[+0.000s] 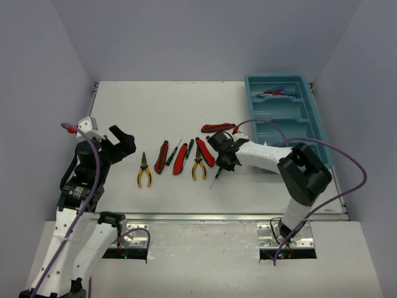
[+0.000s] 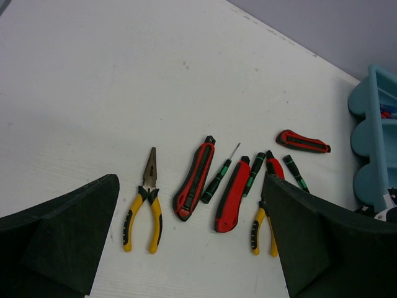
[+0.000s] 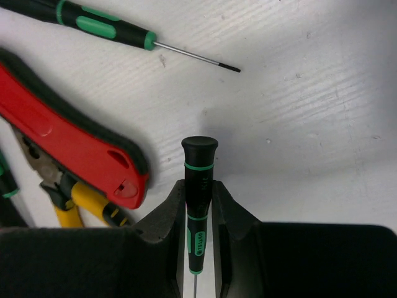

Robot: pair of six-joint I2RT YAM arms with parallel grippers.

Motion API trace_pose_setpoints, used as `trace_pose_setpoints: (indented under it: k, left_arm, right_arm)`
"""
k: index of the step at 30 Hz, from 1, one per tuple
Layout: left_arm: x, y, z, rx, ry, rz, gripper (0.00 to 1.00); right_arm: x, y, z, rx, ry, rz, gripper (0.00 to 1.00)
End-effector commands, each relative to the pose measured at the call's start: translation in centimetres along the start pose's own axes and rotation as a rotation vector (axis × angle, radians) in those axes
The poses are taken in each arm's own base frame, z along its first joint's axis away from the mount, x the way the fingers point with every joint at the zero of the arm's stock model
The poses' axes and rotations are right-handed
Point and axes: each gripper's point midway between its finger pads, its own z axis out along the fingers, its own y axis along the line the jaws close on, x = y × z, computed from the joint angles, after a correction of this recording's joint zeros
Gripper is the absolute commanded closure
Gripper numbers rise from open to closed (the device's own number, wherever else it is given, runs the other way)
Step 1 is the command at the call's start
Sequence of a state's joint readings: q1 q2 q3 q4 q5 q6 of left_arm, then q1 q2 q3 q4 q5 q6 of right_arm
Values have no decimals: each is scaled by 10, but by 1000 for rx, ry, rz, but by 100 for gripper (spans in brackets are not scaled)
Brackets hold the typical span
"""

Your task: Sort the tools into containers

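Note:
My right gripper (image 3: 199, 189) is shut on the handle of a black-green screwdriver (image 3: 200, 180), its cap sticking out past the fingertips; from above, that gripper (image 1: 223, 158) sits just right of the row of tools. Yellow-handled pliers (image 1: 144, 171), red utility knives (image 1: 181, 158) and another black-green screwdriver (image 1: 175, 152) lie on the white table. The teal tray (image 1: 291, 127) stands at the far right, with a few blue and red tools (image 1: 276, 93) in its far compartment. My left gripper (image 2: 191, 186) hangs open above the table, left of the row, holding nothing.
A second pair of pliers (image 1: 198, 166) and a red knife (image 1: 205, 152) lie close to the right gripper. One more red knife (image 1: 218, 128) lies apart, further back. A loose screwdriver (image 3: 102, 28) rests just beyond the held one. Walls enclose the table.

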State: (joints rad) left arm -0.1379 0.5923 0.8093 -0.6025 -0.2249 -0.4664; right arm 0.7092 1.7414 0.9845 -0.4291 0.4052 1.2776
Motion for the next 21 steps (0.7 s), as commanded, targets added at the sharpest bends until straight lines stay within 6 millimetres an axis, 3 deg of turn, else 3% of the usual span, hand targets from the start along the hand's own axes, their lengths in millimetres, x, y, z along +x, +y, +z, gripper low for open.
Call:
trace_pose_setpoints:
  k: [1, 4, 6, 9, 11, 13, 15, 19, 21]
  left_arm:
    - [-9, -7, 0, 32, -39, 7, 0]
    - [-9, -7, 0, 31, -39, 7, 0]
    - [-8, -6, 1, 29, -37, 8, 0]
    - [-8, -6, 0, 30, -38, 7, 0]
    - [-9, -6, 0, 30, -42, 6, 0]
    - [-9, -6, -1, 29, -43, 5, 0]
    - [-10, -6, -1, 29, -46, 4, 0]
    - [-9, -5, -1, 24, -45, 5, 0]
    - [-9, -5, 0, 24, -44, 5, 0]
  right_arm:
    - [-63, 27, -63, -188, -143, 68, 100]
    - [-115, 12, -80, -215, -213, 183, 100]
    - [-169, -9, -89, -225, -267, 317, 100]
    - [-227, -43, -84, -177, -333, 456, 100]
    - [-269, -50, -91, -168, -397, 518, 100]
    - [-304, -78, -71, -101, -413, 618, 100]
    - [-335, -84, -54, -98, -400, 717, 100]
    - [-367, -104, -11, -90, -345, 911, 100]
    - [-373, -116, 15, -63, -319, 983, 100]
